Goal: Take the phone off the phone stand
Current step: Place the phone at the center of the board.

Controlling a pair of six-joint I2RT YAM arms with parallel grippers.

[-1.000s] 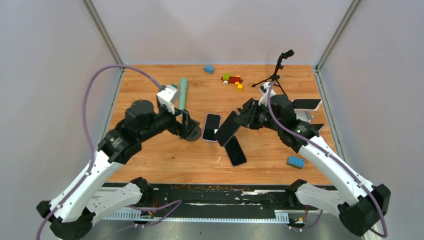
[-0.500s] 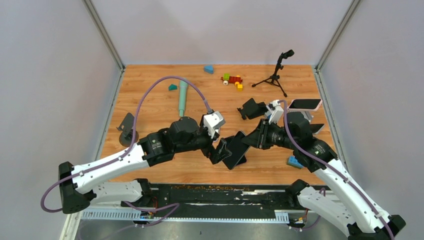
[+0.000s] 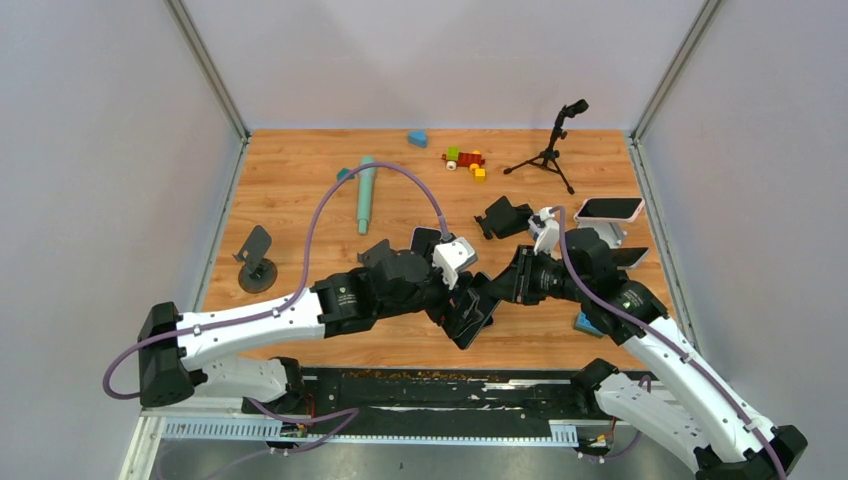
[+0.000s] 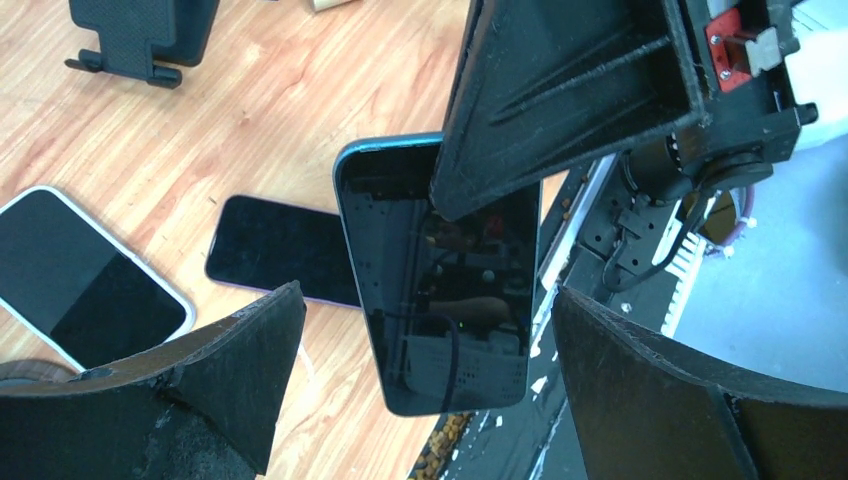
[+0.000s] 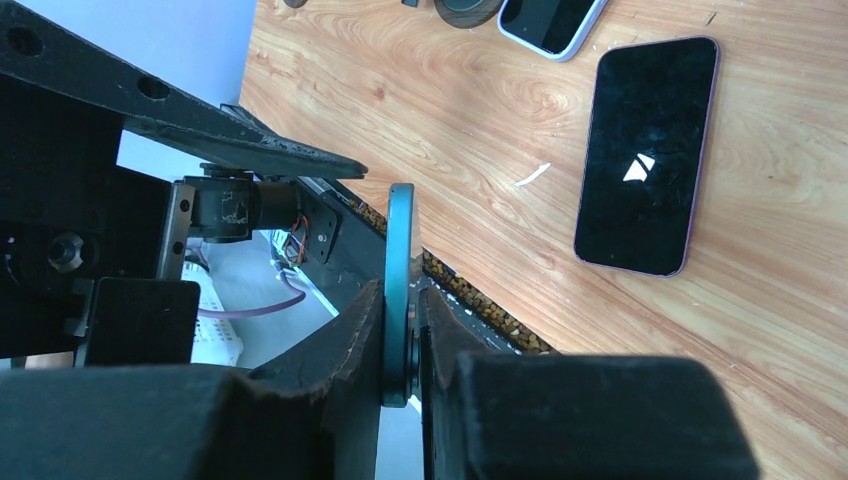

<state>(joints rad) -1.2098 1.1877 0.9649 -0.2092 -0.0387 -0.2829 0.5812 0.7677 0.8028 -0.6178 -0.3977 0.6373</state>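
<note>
Lower centre of the overhead view, the right gripper pinches a dark teal-edged slab phone by its faces, aloft and well apart from the black plastic phone stand. The left gripper gapes wide, empty, straddling the phone, likely for a handover.

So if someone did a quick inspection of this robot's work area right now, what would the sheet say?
Surface: wooden table, crumbs along its near edge.
Job's things: teal-edged phone held in the air, off any stand; black phone stand empty on the table.
Clutter: purple phone, white-edged phone, pink-edged phone, teal cylinder, toy bricks, mini tripod.
Grippers: right gripper clamps the teal-edged phone; left gripper open, one finger either side of it.
Cables: purple cable arcs over the left arm, another along the right.
Surroundings: grey walls, metal corner frames, black beam and toothed rail along the near side.
</note>
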